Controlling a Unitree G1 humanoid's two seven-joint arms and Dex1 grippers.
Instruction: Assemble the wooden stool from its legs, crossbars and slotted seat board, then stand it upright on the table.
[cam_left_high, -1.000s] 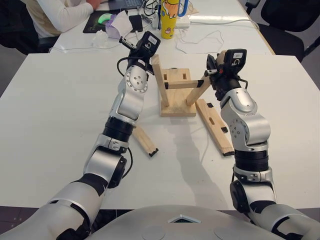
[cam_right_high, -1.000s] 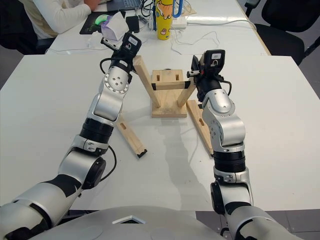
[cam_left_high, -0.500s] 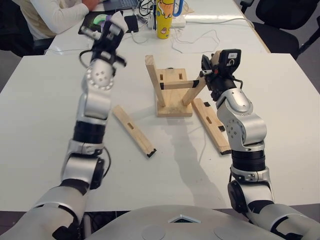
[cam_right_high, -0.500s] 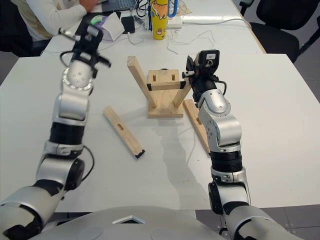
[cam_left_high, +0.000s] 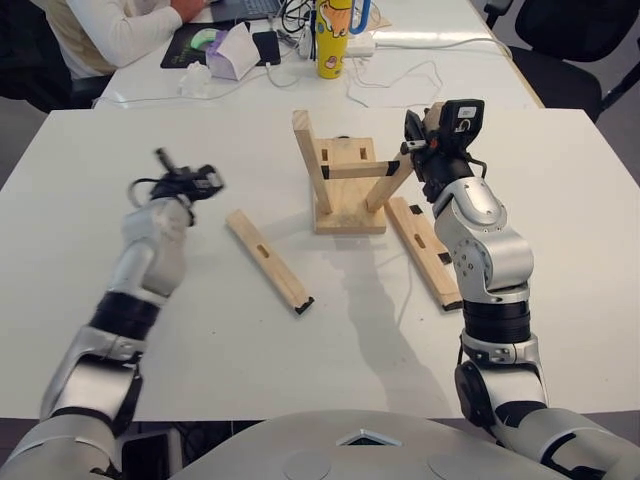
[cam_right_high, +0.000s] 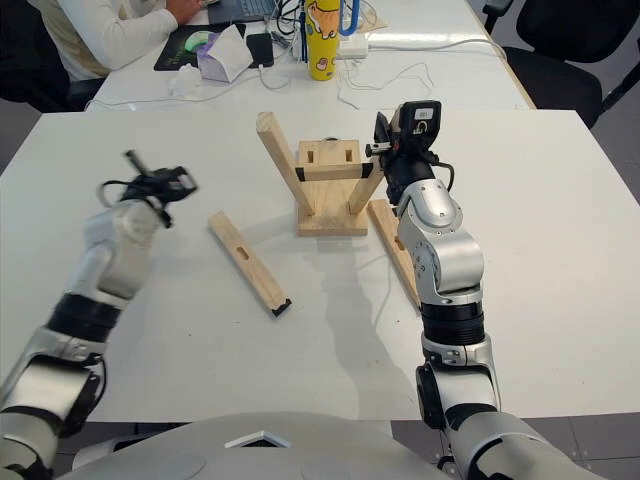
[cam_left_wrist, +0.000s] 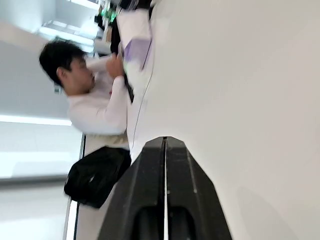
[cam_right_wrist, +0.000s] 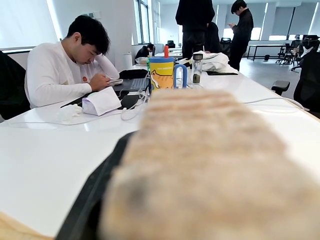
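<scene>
Stool leg (cam_left_high: 390, 187) clamped in right gripper (cam_left_high: 414, 152); left gripper (cam_left_wrist: 165, 145) well apart.

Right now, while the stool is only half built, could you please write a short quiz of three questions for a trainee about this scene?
1. How many loose legs lie flat on the table?
2. True or false: the left gripper holds a loose leg.
3. What does the right gripper grip? A) a loose leg B) an upright leg set in the seat board C) nothing

Key: 1 two; 2 false; 3 B.
</scene>
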